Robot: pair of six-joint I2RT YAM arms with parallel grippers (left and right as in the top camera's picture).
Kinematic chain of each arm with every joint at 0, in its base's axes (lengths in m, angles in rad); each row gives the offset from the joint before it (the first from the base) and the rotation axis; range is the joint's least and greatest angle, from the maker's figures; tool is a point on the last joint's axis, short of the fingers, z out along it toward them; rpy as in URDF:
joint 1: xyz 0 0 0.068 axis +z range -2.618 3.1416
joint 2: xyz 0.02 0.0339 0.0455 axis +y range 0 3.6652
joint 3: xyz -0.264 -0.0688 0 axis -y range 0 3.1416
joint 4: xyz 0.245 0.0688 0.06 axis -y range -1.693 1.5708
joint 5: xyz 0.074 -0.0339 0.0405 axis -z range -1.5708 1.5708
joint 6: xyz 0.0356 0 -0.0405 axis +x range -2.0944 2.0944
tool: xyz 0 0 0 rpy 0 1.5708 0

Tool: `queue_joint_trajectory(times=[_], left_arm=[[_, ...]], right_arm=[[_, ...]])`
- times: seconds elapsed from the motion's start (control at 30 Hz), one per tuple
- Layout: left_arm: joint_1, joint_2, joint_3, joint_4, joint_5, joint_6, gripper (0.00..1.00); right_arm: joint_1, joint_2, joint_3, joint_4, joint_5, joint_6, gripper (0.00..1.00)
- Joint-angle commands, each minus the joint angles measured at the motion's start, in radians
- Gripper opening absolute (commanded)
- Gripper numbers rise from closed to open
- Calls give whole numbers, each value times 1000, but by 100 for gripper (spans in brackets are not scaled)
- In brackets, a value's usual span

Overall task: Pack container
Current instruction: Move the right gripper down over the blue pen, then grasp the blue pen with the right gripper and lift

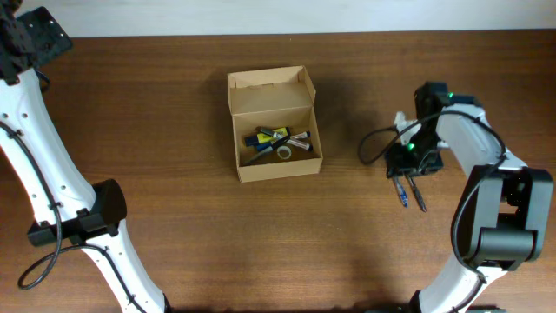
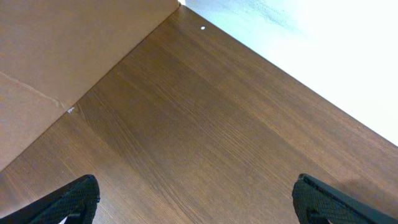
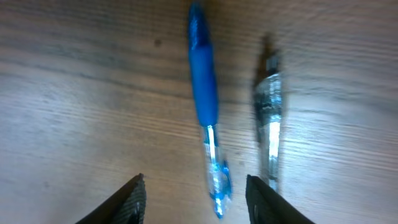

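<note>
Container sits open on worktop, pens inside. Right pincer hovers right of container, jaws apart straddling blue pen, likely lined up to grab it; second pen alongside. Left pincer far left of container, spread, empty.

No readable text, label or number anywhere; container plain, contents' markings too small.

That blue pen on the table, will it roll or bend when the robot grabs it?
The blue pen looks round and slim, so it will probably roll if nudged. It seems rigid plastic, likely light; its smooth barrel might slip.
</note>
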Motion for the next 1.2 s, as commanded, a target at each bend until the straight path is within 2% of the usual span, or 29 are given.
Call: queue_joint_trajectory(times=[0.0, 0.17, 0.33, 0.83, 1.13, 1.17], left_arm=[[3, -8, -3, 0, -6, 11, 100], [3, -8, -3, 0, -6, 11, 100], [3, -8, -3, 0, -6, 11, 100], [3, -8, -3, 0, -6, 11, 100], [3, -8, -3, 0, -6, 11, 100], [3, -8, -3, 0, -6, 11, 100]], right_arm=[[7, -2, -67, 35, -37, 5, 50], [7, -2, -112, 83, -37, 6, 49], [7, -2, -112, 101, -36, 7, 41], [13, -2, -112, 127, 76, 36, 41], [104, -2, -112, 149, 170, 45, 41], [112, -2, -112, 153, 184, 61, 38]])
